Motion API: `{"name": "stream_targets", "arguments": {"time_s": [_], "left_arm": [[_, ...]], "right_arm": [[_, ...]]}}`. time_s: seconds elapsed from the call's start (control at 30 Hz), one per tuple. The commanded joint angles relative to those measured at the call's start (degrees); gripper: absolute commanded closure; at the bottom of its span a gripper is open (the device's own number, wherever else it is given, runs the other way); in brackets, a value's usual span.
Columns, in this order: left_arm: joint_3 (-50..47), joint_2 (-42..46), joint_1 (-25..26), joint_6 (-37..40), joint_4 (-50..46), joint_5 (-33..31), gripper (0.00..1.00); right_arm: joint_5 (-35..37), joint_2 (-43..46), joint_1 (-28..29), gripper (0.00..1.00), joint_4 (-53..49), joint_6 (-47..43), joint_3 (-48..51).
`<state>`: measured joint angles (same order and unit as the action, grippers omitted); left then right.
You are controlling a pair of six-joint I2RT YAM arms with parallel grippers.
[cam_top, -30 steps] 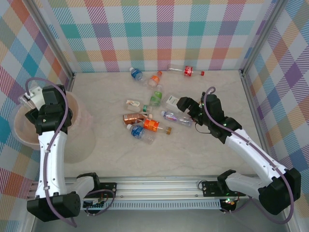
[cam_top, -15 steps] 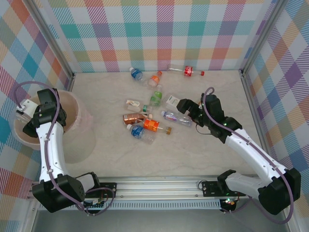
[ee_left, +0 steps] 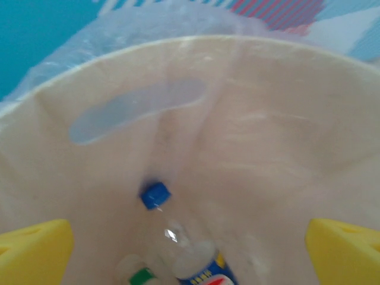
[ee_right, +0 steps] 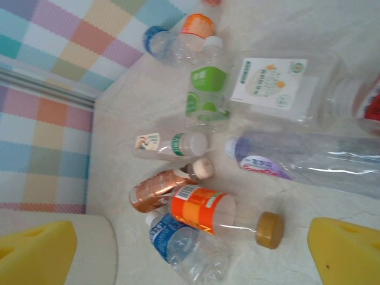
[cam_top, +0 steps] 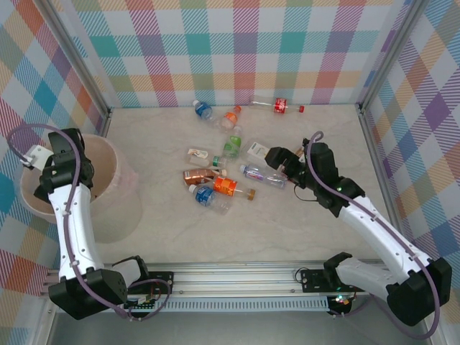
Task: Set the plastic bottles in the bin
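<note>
My left gripper [cam_top: 56,180] hangs over the pale bin [cam_top: 108,154], its yellow fingertips [ee_left: 35,252] wide open with nothing between them. Below, a clear bottle with a blue cap [ee_left: 155,195] lies inside the bin [ee_left: 267,136], beside a green-capped one [ee_left: 141,277]. My right gripper [cam_top: 275,159] is open above the floor cluster: an orange-label bottle [ee_right: 205,209], a copper one [ee_right: 157,189], a blue-label one [ee_right: 169,237], a purple-label one [ee_right: 297,157] and a green-label one [ee_right: 206,92].
A red-label bottle [cam_top: 279,106] lies by the back wall, with blue [cam_top: 203,110] and orange [cam_top: 231,117] bottles nearby. Checked walls and metal posts enclose the table. The bin's handle slot [ee_left: 133,110] faces the left wrist camera.
The left arm has stayed over the bin and its jaws have gone from nearly shut to wide open. The right arm has barely moved.
</note>
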<state>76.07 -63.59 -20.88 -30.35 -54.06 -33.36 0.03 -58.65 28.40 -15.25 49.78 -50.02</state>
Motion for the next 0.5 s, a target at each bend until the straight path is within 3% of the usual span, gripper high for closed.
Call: {"name": "stream_targets", "arguments": {"time_s": [0.0,0.17,0.47], "left_arm": [[4.47,2.33,-0.97,0.47,-2.13,11.13,0.00],[6.66,6.32,1.02,-2.47,0.51,26.01,0.00],[14.17,6.54,24.87,-3.73,3.21,23.82,0.00]], "right_arm": [[-4.03,2.44,-0.34,0.00,7.81,-3.41,2.25],[-3.39,4.16,-0.37,0.00,5.23,-7.13,2.23],[-7.60,7.05,-0.37,0.00,6.89,-10.53,4.52]]}}
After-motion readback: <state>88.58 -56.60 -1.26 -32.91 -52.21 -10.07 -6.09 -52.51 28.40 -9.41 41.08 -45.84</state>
